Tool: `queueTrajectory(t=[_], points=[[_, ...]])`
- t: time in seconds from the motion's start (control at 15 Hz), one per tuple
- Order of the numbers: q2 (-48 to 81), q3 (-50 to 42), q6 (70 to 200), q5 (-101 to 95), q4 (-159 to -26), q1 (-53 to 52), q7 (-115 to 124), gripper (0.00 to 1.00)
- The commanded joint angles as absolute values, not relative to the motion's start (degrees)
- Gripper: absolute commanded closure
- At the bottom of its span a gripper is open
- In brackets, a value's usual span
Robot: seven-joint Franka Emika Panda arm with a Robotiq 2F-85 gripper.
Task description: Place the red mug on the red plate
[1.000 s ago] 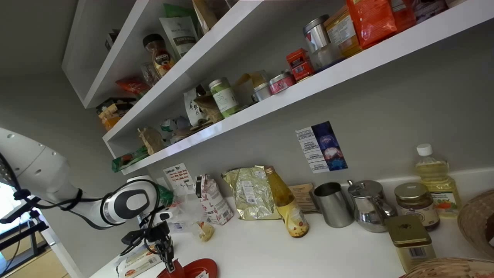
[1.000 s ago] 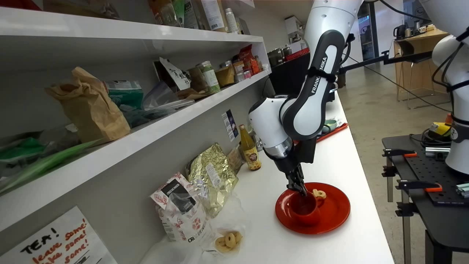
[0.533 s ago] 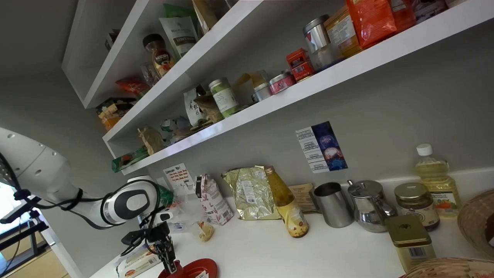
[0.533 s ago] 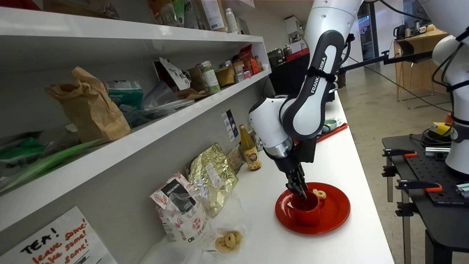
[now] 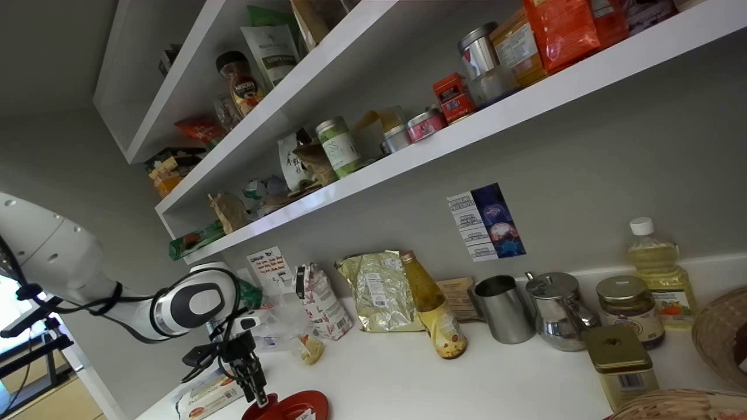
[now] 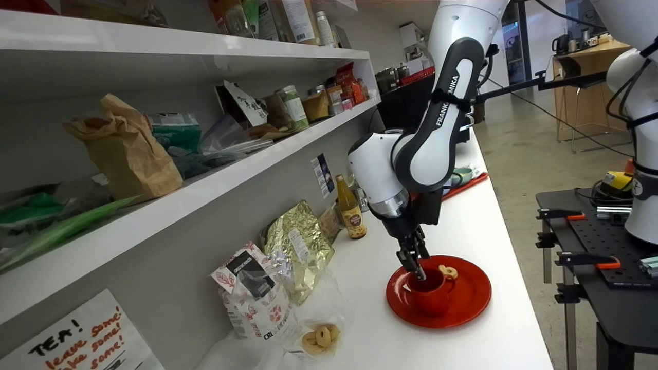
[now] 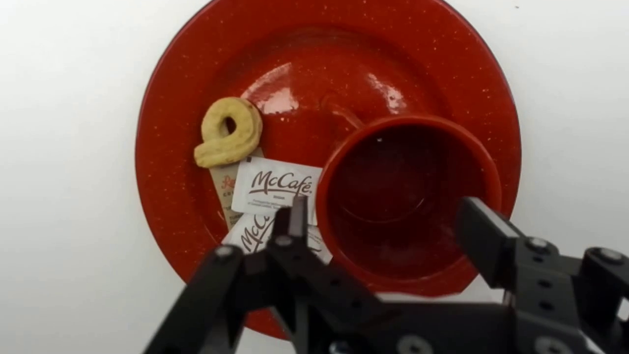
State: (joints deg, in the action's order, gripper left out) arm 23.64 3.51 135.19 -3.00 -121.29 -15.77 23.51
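Note:
The red mug (image 7: pixel 393 182) sits upright, near one side of the red plate (image 7: pixel 177 113), with its handle towards the plate's middle. An exterior view shows the mug (image 6: pixel 433 303) on the plate (image 6: pixel 474 298) as well. My gripper (image 7: pixel 381 209) is open over the mug in the wrist view: one fingertip appears just outside the rim, the other crosses over the opposite rim. In an exterior view the gripper (image 6: pixel 417 270) is at the mug's edge; whether it touches cannot be told. Nothing is pinched between the fingers. In an exterior view the frame's bottom edge cuts off the mug (image 5: pixel 267 413).
On the plate lie a ring-shaped snack (image 7: pixel 230 132) and white paper packets (image 7: pixel 277 184) beside the mug. A snack bag (image 6: pixel 321 336), a patterned bag (image 6: pixel 257 293), a gold foil bag (image 6: pixel 298 252) and a yellow bottle (image 6: pixel 350 208) line the wall beneath the shelf (image 6: pixel 257 167).
The jaws have opened from nearly shut at the mug's rim. The mug has shifted slightly and rests on the plate. Most recently the arm has risen a little.

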Motion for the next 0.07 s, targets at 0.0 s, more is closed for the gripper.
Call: queueTrajectory(t=[0.0], points=[[23.65, 3.70, 135.05, -3.08, -121.21, -15.58, 23.55, 0.23]])
